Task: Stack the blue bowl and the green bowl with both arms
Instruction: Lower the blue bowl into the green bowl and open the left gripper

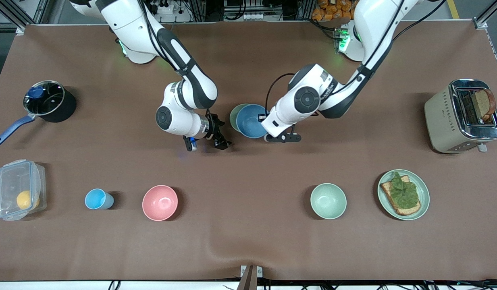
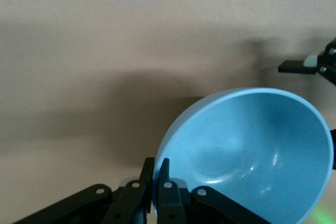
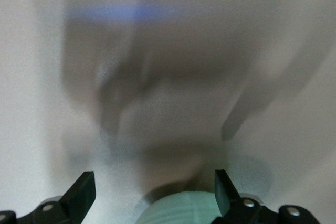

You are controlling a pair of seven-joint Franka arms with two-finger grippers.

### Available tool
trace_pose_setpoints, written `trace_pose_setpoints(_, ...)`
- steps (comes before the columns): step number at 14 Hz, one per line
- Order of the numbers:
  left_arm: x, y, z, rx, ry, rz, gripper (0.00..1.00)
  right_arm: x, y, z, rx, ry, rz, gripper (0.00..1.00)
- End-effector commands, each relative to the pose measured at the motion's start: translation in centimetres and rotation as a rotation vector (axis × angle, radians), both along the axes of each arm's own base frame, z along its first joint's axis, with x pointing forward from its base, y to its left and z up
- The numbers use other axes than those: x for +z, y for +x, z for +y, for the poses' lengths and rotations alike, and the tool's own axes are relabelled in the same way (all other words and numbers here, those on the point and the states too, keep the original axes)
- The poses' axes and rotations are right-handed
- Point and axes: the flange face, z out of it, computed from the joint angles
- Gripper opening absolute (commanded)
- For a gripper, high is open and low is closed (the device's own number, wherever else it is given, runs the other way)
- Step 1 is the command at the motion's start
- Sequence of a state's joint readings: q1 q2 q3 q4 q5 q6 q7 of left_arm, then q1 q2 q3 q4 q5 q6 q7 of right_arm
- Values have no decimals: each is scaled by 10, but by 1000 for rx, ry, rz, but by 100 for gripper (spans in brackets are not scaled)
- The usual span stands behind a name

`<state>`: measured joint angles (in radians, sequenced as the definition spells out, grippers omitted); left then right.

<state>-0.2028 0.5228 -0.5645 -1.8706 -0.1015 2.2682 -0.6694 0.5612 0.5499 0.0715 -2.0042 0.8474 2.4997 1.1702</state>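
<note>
L gripper [image 2: 154, 182] pinching blue bowl [image 1: 251, 121] rim, green bowl [image 1: 236, 114] mostly hidden, R gripper [image 1: 208, 143] apparently open

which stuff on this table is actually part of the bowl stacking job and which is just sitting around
In the job: blue bowl, pinched at its rim by the left gripper; green bowl partly under it; right gripper, open beside them.

Lying about: pink bowl, mint bowl, cup, toast plate, toaster, pot, lidded box.

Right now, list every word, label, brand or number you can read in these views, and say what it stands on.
None can be read.
The beige metal toaster shows only tiny dots and controls, no legible text.
The round blue bowl and clear plastic container bear no print.
</note>
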Motion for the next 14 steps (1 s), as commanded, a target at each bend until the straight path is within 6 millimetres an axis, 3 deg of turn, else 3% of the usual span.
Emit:
trace_pose_setpoints(1,-8,-10,-10,6,-3,17,0,1,-2,1,-22,11,2,100)
trace_pose_setpoints(14,-45,-35,-32,-33,22,66,0,3,-5,4,-15,11,1,100)
